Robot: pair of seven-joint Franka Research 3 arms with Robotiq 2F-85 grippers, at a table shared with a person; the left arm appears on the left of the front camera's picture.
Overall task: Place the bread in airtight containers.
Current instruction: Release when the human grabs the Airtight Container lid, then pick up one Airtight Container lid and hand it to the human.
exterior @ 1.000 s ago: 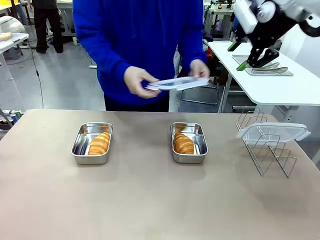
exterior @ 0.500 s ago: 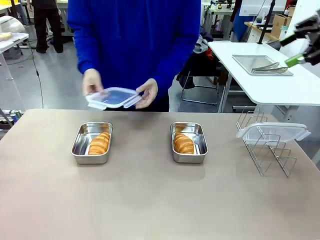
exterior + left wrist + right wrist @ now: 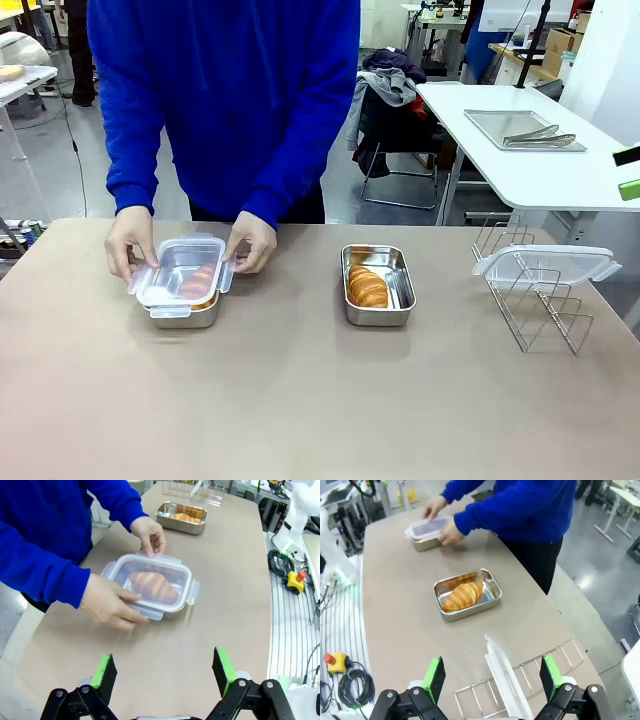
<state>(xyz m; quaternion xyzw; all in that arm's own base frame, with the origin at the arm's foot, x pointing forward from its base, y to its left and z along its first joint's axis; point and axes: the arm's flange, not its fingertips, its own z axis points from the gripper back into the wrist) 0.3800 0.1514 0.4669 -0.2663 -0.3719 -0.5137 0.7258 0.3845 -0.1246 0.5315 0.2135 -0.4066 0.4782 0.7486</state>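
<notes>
A person's two hands press a clear lid [image 3: 178,268] onto the left airtight container [image 3: 190,320], a steel tin with a croissant [image 3: 203,283] showing through the lid. The right tin [image 3: 378,318] stands uncovered with the second piece of bread [image 3: 367,288] inside. In the left wrist view my left gripper [image 3: 164,669] is open above the bare tabletop, short of the lidded tin [image 3: 170,572]. My right gripper [image 3: 492,677] is open above the wire rack [image 3: 530,672], with the uncovered tin [image 3: 470,611] and its croissant [image 3: 462,595] beyond. One of its green pads [image 3: 628,188] shows at the front view's right edge.
The wire rack [image 3: 540,310] stands at the table's right with a second clear lid [image 3: 545,263] resting on top. A side table [image 3: 560,180] behind it carries a flat metal tray [image 3: 520,125] with tongs. The person stands at the far edge, left of centre.
The person has carried the clear lid from chest height down to the left and onto the left tin. My right arm has drawn back from the upper right to the picture's right edge.
</notes>
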